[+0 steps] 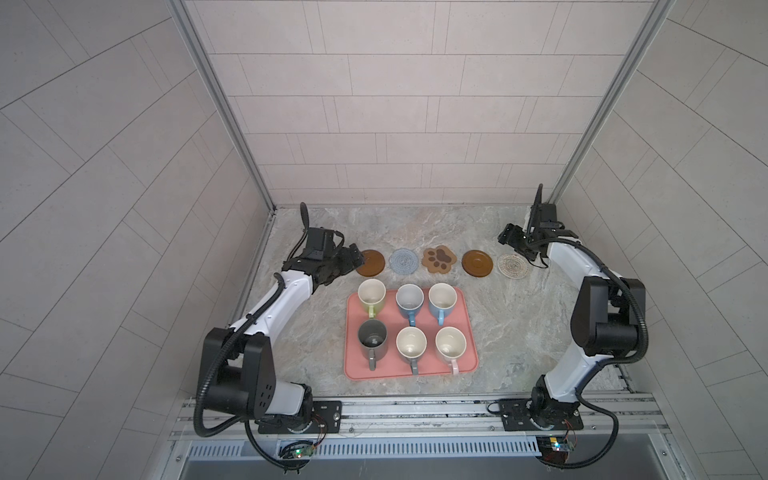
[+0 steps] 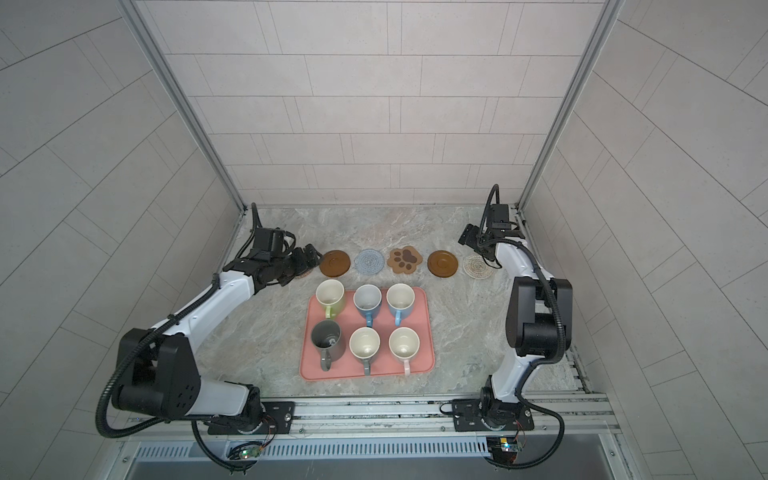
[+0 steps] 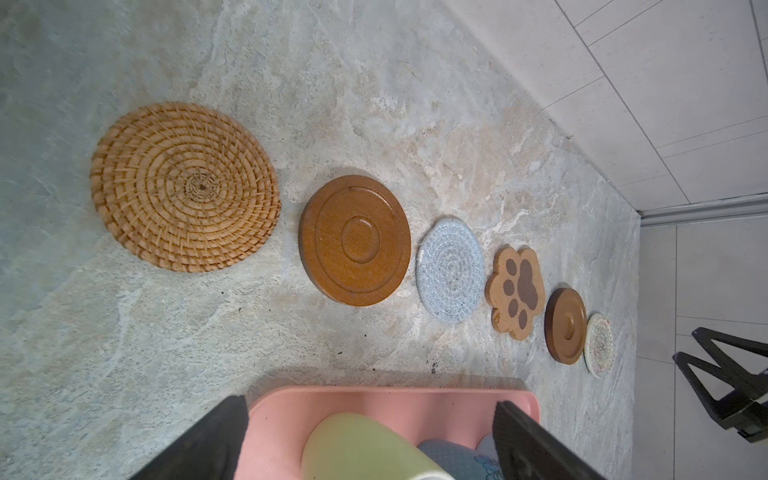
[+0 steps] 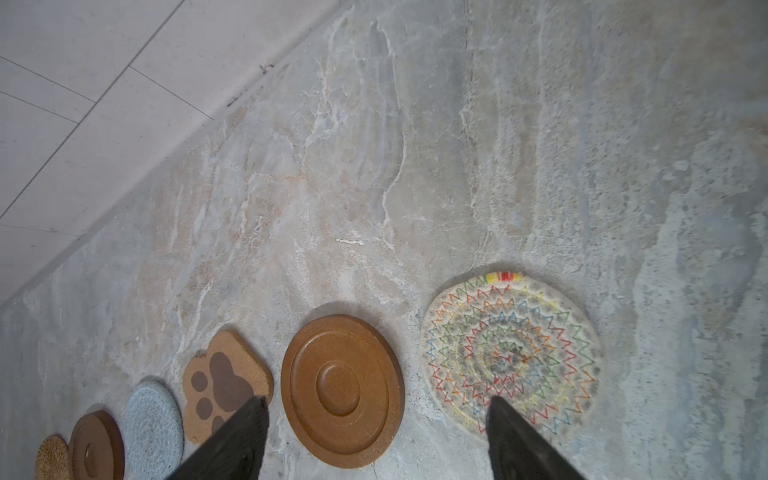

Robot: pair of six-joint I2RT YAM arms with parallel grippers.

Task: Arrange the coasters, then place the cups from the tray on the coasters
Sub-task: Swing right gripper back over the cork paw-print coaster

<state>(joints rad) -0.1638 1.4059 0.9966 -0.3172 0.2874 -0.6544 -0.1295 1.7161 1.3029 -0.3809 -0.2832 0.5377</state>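
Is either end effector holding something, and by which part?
Nothing is held: the left end effector and the right end effector are open and empty.

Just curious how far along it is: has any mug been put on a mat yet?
No, all six cups stand on the pink tray, and the coasters lie bare.

Rough woven rattan mat upper left; smooth satin wooden disc mid-frame; soft crochet mat; glossy ceramic mugs; matt tray; veined stone table.
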